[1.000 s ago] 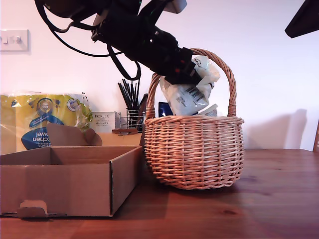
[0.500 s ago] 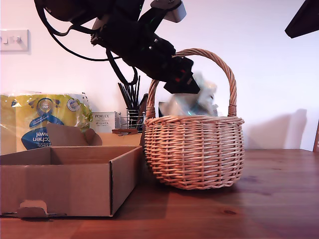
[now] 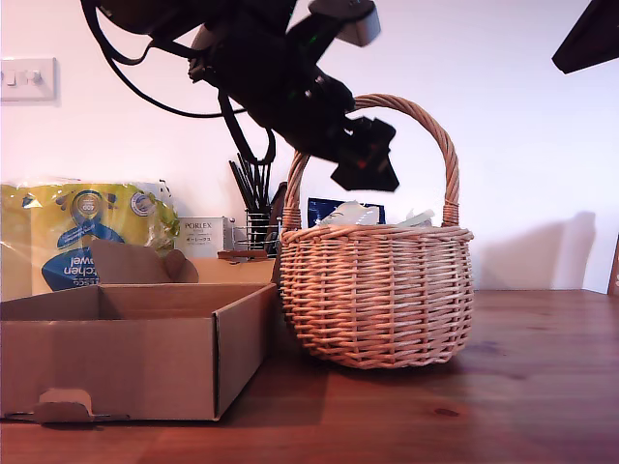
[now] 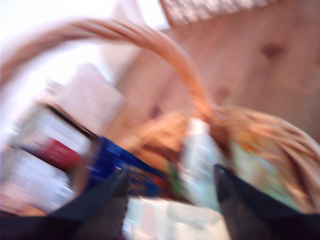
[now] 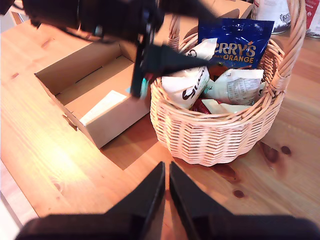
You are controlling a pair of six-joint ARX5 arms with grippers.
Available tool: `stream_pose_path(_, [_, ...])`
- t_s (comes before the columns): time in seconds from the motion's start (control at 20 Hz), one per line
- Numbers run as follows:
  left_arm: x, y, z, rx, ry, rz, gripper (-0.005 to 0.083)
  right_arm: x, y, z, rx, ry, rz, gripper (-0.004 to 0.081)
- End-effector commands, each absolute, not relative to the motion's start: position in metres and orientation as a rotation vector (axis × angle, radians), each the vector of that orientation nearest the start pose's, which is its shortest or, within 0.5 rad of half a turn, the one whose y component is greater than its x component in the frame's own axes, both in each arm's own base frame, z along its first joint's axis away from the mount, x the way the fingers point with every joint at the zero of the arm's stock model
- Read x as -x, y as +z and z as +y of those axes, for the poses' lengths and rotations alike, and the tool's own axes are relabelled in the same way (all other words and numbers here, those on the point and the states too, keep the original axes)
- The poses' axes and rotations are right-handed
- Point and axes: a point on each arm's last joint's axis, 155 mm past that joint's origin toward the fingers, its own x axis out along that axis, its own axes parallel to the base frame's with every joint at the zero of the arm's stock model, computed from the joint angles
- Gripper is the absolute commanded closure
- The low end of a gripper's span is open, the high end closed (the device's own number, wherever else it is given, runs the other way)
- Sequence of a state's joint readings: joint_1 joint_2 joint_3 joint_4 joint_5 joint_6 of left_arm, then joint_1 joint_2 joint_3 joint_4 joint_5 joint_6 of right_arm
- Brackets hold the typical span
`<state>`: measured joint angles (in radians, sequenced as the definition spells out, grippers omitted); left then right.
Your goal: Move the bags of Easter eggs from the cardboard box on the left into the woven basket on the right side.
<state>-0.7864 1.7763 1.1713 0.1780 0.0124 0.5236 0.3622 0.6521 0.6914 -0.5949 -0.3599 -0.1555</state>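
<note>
The white-and-green bag (image 5: 186, 86) has dropped from our first gripper (image 3: 366, 159) into the basket (image 3: 377, 295). In the exterior view, the box (image 3: 126, 353) sits at left, touching the basket. Our first gripper hangs above the bags (image 5: 227, 65) with jaws wide and empty. Our second gripper (image 5: 167, 172) has its jaws pressed together, empty.

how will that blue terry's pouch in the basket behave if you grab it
Terry's pouch is probably floppy and crinkly: thin printed film standing against the woven basket wall. Its glossy surface may slip. It looks light, though its filling is hidden.
</note>
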Motion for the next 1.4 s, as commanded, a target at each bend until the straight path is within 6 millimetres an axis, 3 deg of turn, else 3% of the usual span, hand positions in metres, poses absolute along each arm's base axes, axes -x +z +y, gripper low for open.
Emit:
stream_pose_path(0.0, [-0.368, 0.174, -0.387, -0.640, -0.900, 0.204, 0.0590, -0.217, 0.206, 0.152, 0.156, 0.750, 0.505, 0.0782])
stream_pose_path(0.1, [-0.358, 0.170, -0.382, -0.618, -0.911, 0.270, 0.0795, -0.218, 0.207, 0.152, 0.174, 0.753, 0.494, 0.0782])
stream_pose_path(0.35, [-0.327, 0.168, -0.367, -0.508, -0.961, 0.446, 0.0793, -0.226, 0.211, 0.146, 0.204, 0.707, 0.463, 0.0782])
stream_pose_path(0.6, [-0.316, 0.201, -0.342, -0.422, -0.945, 0.405, 0.0793, -0.243, 0.234, 0.148, 0.180, 0.672, 0.340, 0.0783])
stream_pose_path(0.8, [-0.314, 0.218, -0.302, -0.348, -0.882, 0.365, 0.0793, -0.253, 0.245, 0.138, 0.129, 0.587, 0.269, 0.0782])
stream_pose_path(0.95, [-0.313, 0.227, -0.265, -0.257, -0.812, 0.335, 0.0793, -0.256, 0.242, 0.127, 0.083, 0.518, 0.235, 0.0782])
stream_pose_path(1.15, [-0.310, 0.229, -0.210, -0.176, -0.697, 0.286, 0.0793, -0.252, 0.240, 0.111, 0.055, 0.441, 0.200, 0.0782])
stream_pose_path(1.35, [-0.299, 0.227, -0.154, -0.100, -0.558, 0.242, 0.0793, -0.247, 0.254, 0.096, 0.046, 0.377, 0.133, 0.0782])
